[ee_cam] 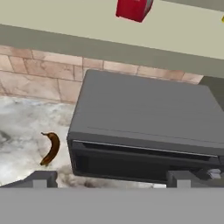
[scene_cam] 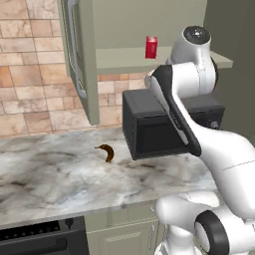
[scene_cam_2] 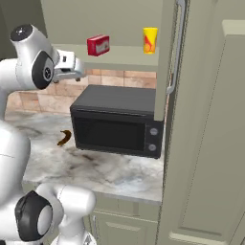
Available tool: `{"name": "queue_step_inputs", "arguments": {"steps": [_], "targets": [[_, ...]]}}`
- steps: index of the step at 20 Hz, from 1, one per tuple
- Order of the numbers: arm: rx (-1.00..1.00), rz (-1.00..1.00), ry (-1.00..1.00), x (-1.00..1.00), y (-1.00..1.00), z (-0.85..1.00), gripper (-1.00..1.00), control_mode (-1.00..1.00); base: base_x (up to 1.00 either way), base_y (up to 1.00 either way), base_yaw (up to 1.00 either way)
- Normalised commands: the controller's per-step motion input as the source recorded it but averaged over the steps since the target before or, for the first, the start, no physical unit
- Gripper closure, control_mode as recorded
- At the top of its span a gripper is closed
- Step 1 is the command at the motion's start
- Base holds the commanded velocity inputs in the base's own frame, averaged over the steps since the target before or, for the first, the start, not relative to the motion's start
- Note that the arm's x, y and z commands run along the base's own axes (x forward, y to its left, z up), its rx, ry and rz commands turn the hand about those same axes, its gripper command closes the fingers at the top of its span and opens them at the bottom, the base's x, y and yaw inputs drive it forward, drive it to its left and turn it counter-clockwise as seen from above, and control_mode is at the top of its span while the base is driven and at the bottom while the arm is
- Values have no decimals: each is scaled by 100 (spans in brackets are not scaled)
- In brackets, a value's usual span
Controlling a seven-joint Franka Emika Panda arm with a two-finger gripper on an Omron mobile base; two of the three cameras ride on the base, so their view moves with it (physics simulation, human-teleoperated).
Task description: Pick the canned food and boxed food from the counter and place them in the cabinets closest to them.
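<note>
The boxed food [scene_cam_2: 98,45] stands on the inner shelf of the open wall cabinets [scene_cam_2: 124,53], towards the shelf's left part and set back a little from the front edge. The canned food [scene_cam_2: 150,40] stands on the same shelf, further right, close to the open door on that side, apart from the box with bare shelf between them. One box and one can, both upright as far as can be seen.

The left base view shows the box [scene_cam: 151,47] but the arm's upper links cover the part of the shelf where the can would be. In the hand view the box [ee_cam: 133,8] is cut off at the top edge, and a sliver of yellow at the far right edge may be the can.

The gripper [scene_cam_2: 76,68] hangs in the air in front of the shelf, above the microwave [scene_cam_2: 117,122] and clear of it. In the hand view its two fingertips [ee_cam: 43,178] stand far apart at the bottom corners with nothing between them, so it is wide apart and holding nothing.

Two cabinet doors stand swung out, one on each side of the shelf opening, each with one bar handle [scene_cam_2: 177,48].

Below, one microwave sits on the counter [scene_cam: 60,174], with one brown banana [scene_cam: 106,152] lying on the stone just to its left, not touching it. The counter left of the banana is bare marble up to the brick wall [scene_cam: 30,74].
</note>
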Motion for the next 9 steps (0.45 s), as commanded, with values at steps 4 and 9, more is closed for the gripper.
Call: {"name": "queue_step_inputs", "arguments": {"steps": [4, 9], "targets": [[-3, 0, -10, -100, 28, -21, -100, -100, 0, 0, 0], [0, -5, -17, -88, 10, -6, -100, -100, 0, 0, 0]]}}
